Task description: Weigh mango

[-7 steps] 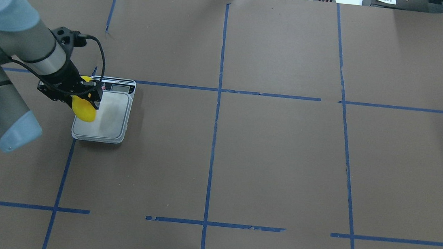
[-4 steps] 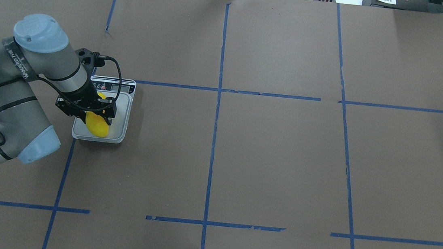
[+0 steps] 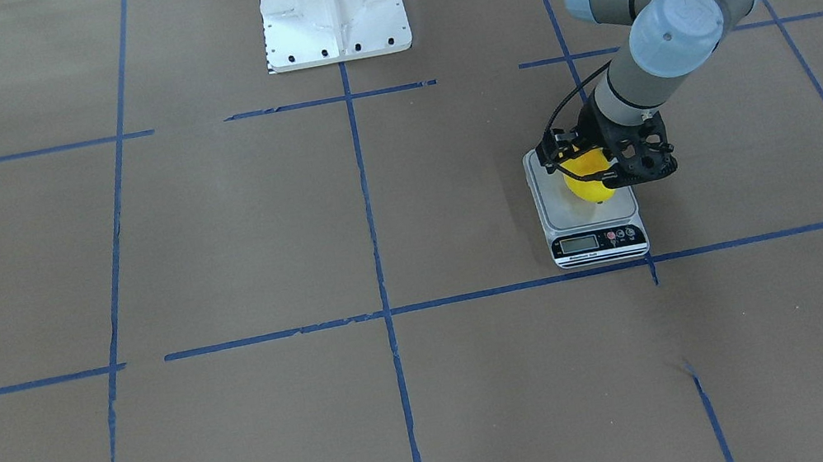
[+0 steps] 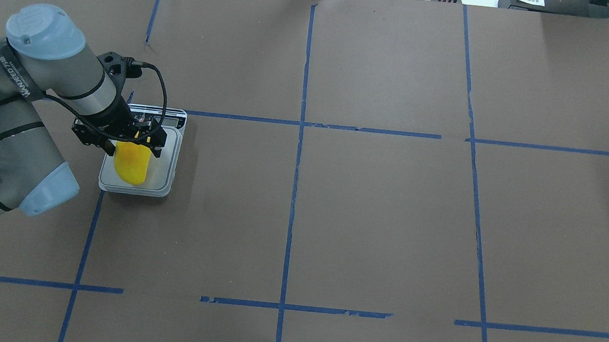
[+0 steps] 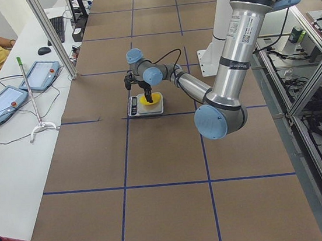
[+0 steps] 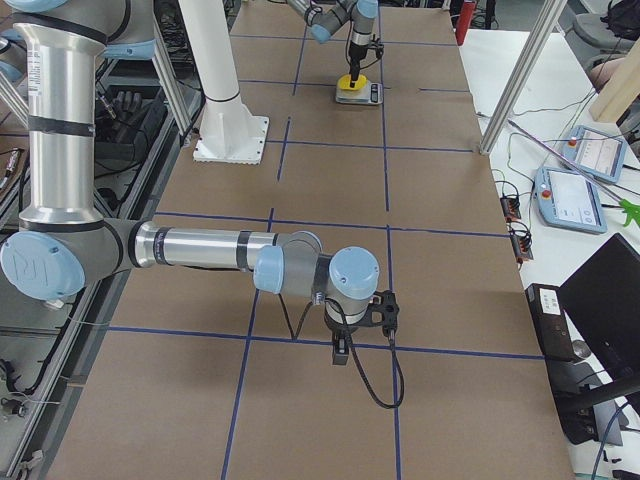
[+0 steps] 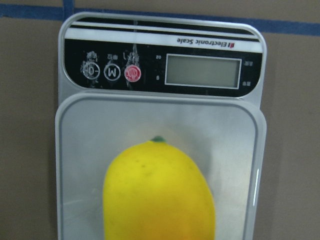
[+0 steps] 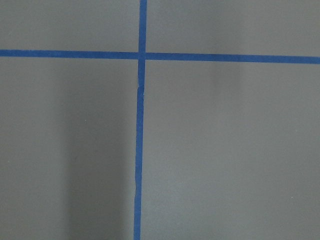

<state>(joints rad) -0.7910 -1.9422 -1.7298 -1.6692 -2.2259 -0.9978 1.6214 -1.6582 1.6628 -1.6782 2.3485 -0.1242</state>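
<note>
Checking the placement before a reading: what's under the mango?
The scale's steel platform lies under the mango. The fruit actually rests on it, and the left claw covers one end from overhead.

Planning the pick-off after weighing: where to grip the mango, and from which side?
Likely across the thick middle of the mango, from straight above, pinching its long sides. It runs lengthwise over the scale, stem end toward the display. The width is its narrowest span, and the tapered ends may slip.
</note>
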